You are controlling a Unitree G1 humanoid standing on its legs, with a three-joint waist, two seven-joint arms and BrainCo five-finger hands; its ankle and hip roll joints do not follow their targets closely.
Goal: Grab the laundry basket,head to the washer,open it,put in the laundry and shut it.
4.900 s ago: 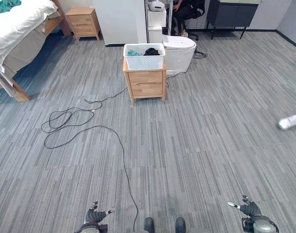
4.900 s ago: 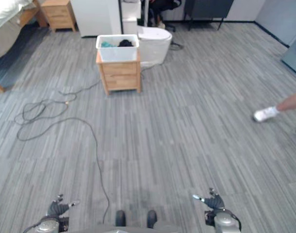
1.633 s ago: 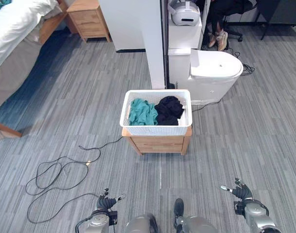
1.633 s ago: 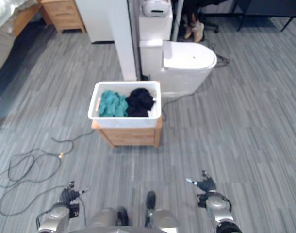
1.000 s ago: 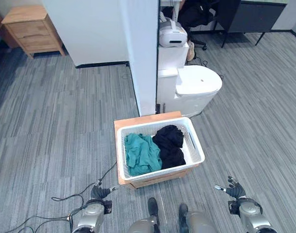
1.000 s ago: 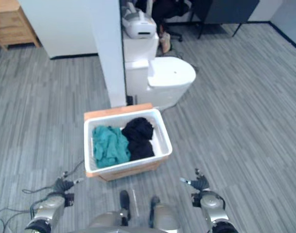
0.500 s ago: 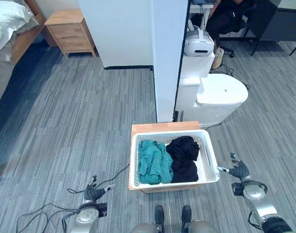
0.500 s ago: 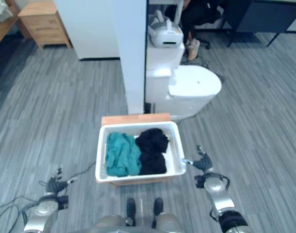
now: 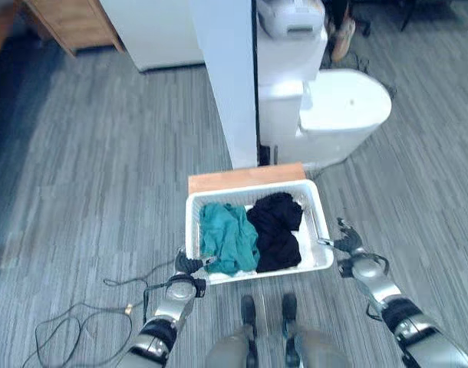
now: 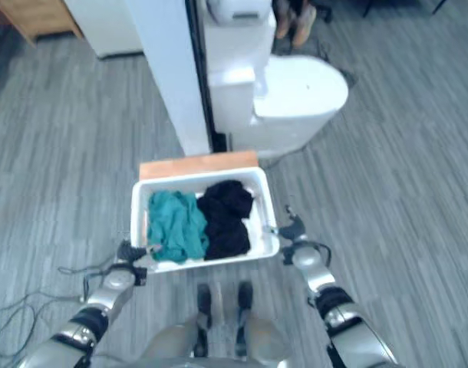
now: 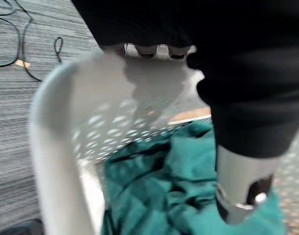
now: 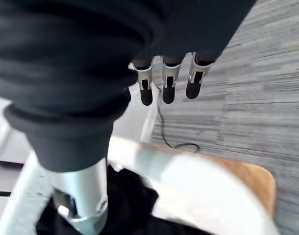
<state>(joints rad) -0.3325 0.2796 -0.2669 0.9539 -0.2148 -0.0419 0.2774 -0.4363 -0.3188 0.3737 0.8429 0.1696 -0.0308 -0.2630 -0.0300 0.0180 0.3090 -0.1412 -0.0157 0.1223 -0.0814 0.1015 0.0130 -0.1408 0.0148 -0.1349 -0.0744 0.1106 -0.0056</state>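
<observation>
Left hand (image 9: 189,264), fingers extended and holding nothing, is placed at one end of the white perforated plastic laundry basket (image 9: 318,222); right hand (image 9: 347,241), likewise uncurled, at the other. Both rims should be gripped evenly before lifting.

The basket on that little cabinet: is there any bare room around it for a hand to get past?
Bare floor lies open to the left and right of the basket. Behind it is crowded: the white pillar and toilet stand close. The left hand and right hand flank its front corners.

White toilet (image 9: 337,107) — wooden nightstand (image 9: 234,178) (near white pillar (image 9: 228,77)).
</observation>
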